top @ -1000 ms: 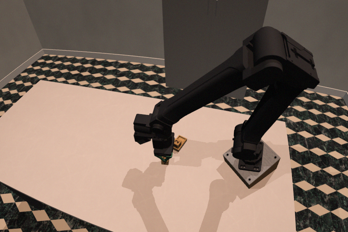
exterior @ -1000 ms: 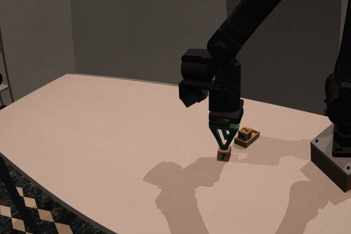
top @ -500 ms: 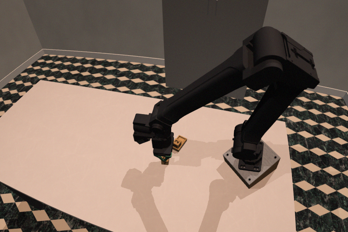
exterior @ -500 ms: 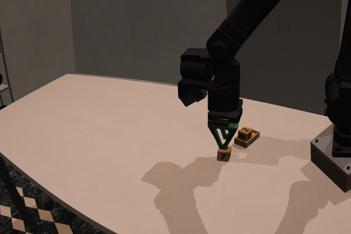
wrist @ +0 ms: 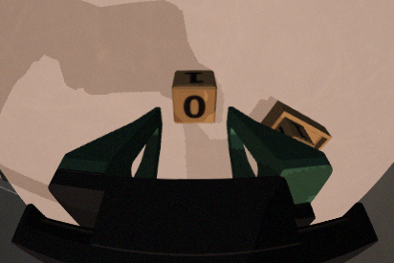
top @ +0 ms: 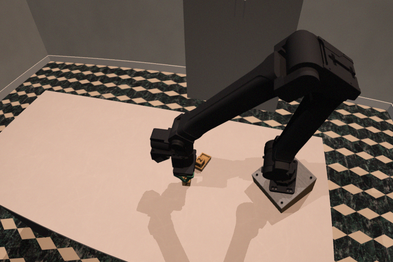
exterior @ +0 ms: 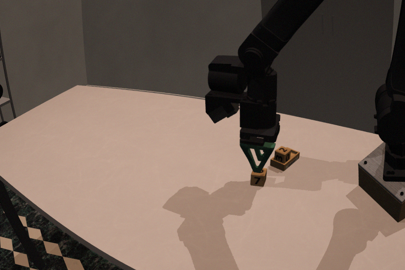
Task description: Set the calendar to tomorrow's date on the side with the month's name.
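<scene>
A loose wooden cube [top: 186, 183] [exterior: 258, 179] [wrist: 194, 104] stands flat on the table. Its 7 faces the exterior view. The wrist view shows a 0 on its top and a mark like a 1 on one side. My gripper [top: 185, 179] [exterior: 258, 171] is open over this cube, its green fingertips apart with a gap on each side in the wrist view. The wooden tray [top: 205, 156] [exterior: 291, 162] [wrist: 303, 117] lies flat beside it. Another cube [top: 199, 161] [exterior: 282, 154] stands in one end of the tray, 2 on top, 3 toward the short end, 0 toward the small lettering.
The other end of the tray holds no cube. The tray is close to my right finger in the wrist view. The arm's metal base block [top: 282, 197] [exterior: 379, 181] stands farther right on the table [top: 94, 154] [exterior: 129, 143]. The arm's shadow falls across the table.
</scene>
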Controlling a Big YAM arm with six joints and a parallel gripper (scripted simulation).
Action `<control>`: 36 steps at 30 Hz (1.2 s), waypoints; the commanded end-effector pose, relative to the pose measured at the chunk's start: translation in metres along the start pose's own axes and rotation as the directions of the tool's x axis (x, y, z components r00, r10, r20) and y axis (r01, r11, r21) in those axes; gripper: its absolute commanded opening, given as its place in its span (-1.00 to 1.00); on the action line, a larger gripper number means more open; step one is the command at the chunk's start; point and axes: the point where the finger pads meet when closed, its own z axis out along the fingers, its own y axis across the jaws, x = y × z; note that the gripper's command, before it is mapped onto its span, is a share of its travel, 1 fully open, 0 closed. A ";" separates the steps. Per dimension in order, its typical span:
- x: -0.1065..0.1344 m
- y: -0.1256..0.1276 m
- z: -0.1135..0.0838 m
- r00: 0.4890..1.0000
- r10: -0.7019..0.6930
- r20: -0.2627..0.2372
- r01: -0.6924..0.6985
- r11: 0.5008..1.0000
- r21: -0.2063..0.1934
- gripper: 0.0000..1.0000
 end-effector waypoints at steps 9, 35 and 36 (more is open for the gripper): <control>-0.018 0.004 -0.002 1.000 -0.009 0.016 0.009 1.000 0.000 -0.11; -0.025 -0.001 -0.036 0.999 -0.014 0.051 0.013 1.000 0.008 -0.11; -0.025 -0.001 -0.040 0.999 -0.014 0.052 0.014 1.000 0.008 -0.11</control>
